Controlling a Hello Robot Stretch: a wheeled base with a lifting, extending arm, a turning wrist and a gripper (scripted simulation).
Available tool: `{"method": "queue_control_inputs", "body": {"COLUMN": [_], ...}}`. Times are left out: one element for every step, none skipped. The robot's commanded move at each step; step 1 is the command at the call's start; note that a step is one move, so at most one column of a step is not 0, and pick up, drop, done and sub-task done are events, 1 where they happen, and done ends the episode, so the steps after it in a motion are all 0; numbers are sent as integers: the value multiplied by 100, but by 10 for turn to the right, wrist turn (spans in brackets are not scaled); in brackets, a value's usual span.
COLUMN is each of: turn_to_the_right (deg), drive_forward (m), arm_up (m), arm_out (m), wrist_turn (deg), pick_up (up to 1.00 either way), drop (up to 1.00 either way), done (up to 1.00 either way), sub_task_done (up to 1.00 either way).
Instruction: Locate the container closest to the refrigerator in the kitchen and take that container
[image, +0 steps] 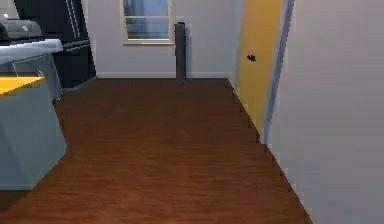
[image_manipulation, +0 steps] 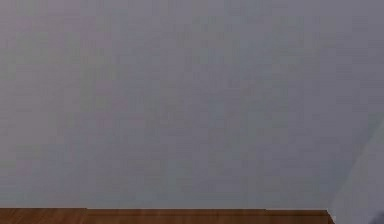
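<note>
A wood floor (image: 170, 140) runs to a far window (image: 147, 20), with a yellow door (image: 262, 60) at right. Far left, a dark refrigerator (image: 75, 40) stands by a grey blob (image: 25, 30) on a desk (image: 35, 68). Whether that blob is the container, and how the jaws stand, cannot be told.

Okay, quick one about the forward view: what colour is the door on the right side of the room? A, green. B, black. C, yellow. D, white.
C: the door at the forward view's right is plainly yellow, with a small dark handle near its left edge.
</note>
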Motion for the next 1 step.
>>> {"method": "queue_control_inputs", "body": {"turn_to_the_right": [-450], "drive_forward": [0], "arm_up": [0], "arm_out": [0], "wrist_turn": [0], "pick_up": [0], "drop": [0], "done": [0], "sub_task_done": [0]}}
